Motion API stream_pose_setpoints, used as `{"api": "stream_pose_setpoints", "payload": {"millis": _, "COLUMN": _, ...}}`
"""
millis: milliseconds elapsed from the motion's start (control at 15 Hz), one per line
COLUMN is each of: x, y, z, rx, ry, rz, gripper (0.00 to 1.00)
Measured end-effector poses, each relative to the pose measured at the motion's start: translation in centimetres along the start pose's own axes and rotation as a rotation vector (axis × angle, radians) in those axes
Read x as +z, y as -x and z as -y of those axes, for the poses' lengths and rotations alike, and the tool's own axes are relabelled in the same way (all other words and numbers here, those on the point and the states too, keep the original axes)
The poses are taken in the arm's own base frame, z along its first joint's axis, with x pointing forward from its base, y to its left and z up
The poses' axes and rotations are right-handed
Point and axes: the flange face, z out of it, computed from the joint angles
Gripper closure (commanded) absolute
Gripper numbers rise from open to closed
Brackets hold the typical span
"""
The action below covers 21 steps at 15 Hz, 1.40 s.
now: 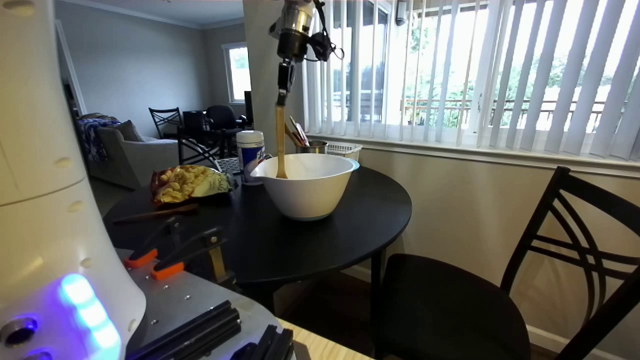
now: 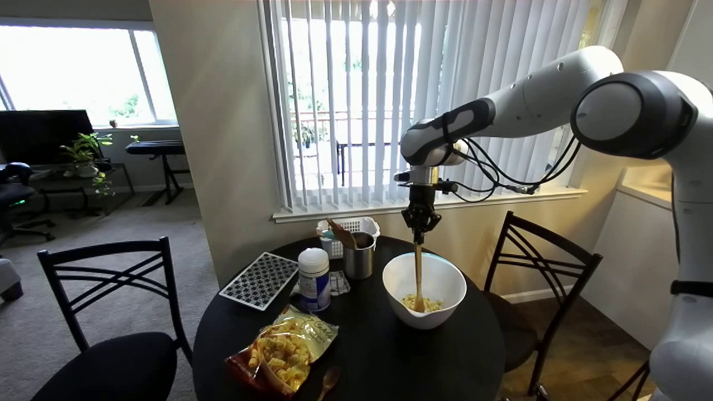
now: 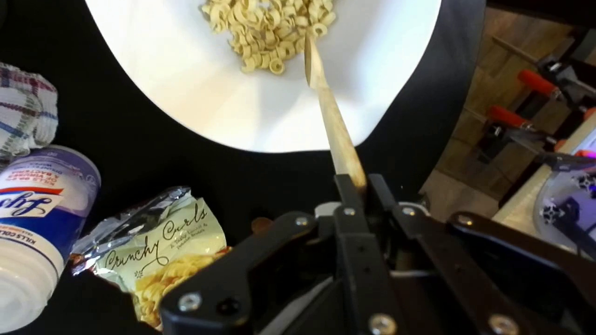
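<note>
My gripper (image 3: 360,180) is shut on the handle of a wooden spoon (image 3: 336,122) and shows above the bowl in both exterior views (image 1: 282,100) (image 2: 418,238). The spoon hangs nearly upright, with its lower end inside a white mixing bowl (image 1: 312,196). In an exterior view, the spoon (image 2: 418,273) stands near the bowl's spout side, and its tip is at small curled pasta pieces (image 2: 433,304) on the bowl's bottom. In the wrist view the spoon's tip overlaps the edge of the pasta pile (image 3: 267,39). I cannot tell whether it touches the bowl's bottom.
The bowl stands on a round black table (image 2: 384,367). An open snack bag (image 2: 287,348), a wipes canister (image 2: 315,284), a metal utensil holder (image 2: 358,263), a white basket (image 2: 369,225) and a second wooden spoon (image 2: 330,379) share it. Orange-tipped clamps (image 1: 167,270) are near the robot base.
</note>
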Motion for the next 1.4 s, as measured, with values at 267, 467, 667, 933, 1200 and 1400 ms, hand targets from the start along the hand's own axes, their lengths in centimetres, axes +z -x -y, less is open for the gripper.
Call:
{"api": "stream_pose_setpoints", "payload": {"millis": 267, "x": -0.4, "y": 0.1, "z": -0.5, "rx": 0.107, "ry": -0.039, "rz": -0.143, "gripper": 0.95}}
{"api": "stream_pose_setpoints", "payload": {"millis": 467, "x": -0.3, "y": 0.4, "z": -1.2, "rx": 0.149, "ry": -0.035, "rz": -0.168, "gripper": 0.95}}
{"api": "stream_pose_setpoints", "payload": {"millis": 667, "x": -0.3, "y": 1.2, "z": -2.1, "rx": 0.158, "ry": 0.023, "rz": -0.114, "gripper": 0.95}}
{"api": "stream_pose_setpoints", "payload": {"millis": 933, "x": -1.4, "y": 2.9, "z": -3.5, "rx": 0.174, "ry": 0.166, "rz": 0.023, "gripper": 0.95}}
{"api": "stream_pose_setpoints", "payload": {"millis": 1200, "x": -1.1, "y": 3.7, "z": -4.1, "rx": 0.242, "ry": 0.213, "rz": 0.042, "gripper": 0.95}}
{"api": "stream_pose_setpoints", "payload": {"millis": 1400, "x": -0.4, "y": 3.9, "z": -4.2, "rx": 0.303, "ry": 0.221, "rz": 0.035, "gripper": 0.95}}
